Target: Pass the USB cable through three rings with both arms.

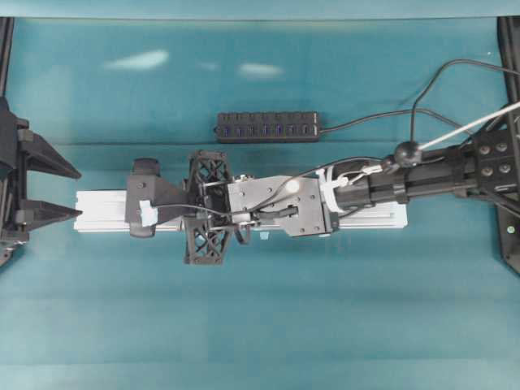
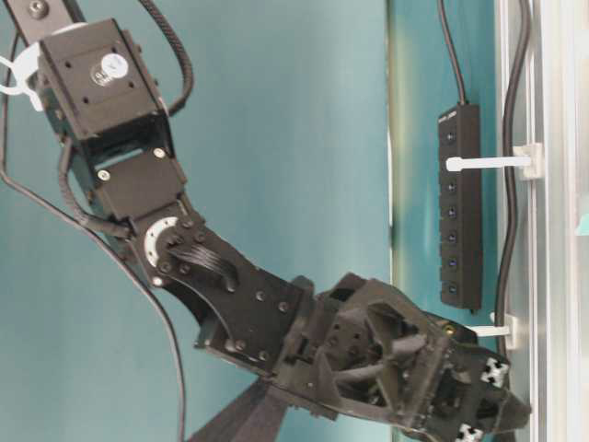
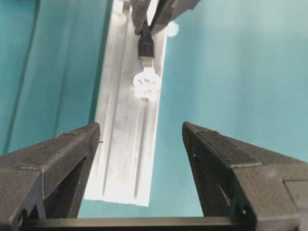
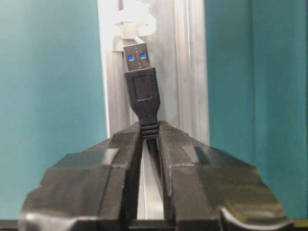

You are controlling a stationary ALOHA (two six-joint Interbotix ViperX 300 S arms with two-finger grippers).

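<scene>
Overhead view: the rail (image 1: 101, 210) lies along the teal bench (image 1: 260, 325), and the right arm (image 1: 422, 179) reaches across it from the right edge, its gripper (image 1: 140, 213) over the left part of the rail; the left gripper (image 1: 50, 191) sits at the left edge, spread wide and holding nothing. A black hub (image 1: 266, 127) lies beyond the rail. Table-level view: only the right arm (image 2: 230, 304), the hub (image 2: 459, 203) and black cables show; no ring can be made out. Left wrist view: the spread left gripper (image 3: 140, 144) frames the rail's (image 3: 126, 159) near end, and farther along it the plug (image 3: 146, 49) hangs just short of a whitish ring (image 3: 146, 83). Right wrist view: the right gripper (image 4: 150, 139) is pressed together, pinching the USB cable (image 4: 152, 159) just behind the plug (image 4: 142, 89), whose metal tip points at a ring (image 4: 134, 23) on the rail (image 4: 190, 72), close to it.
</scene>
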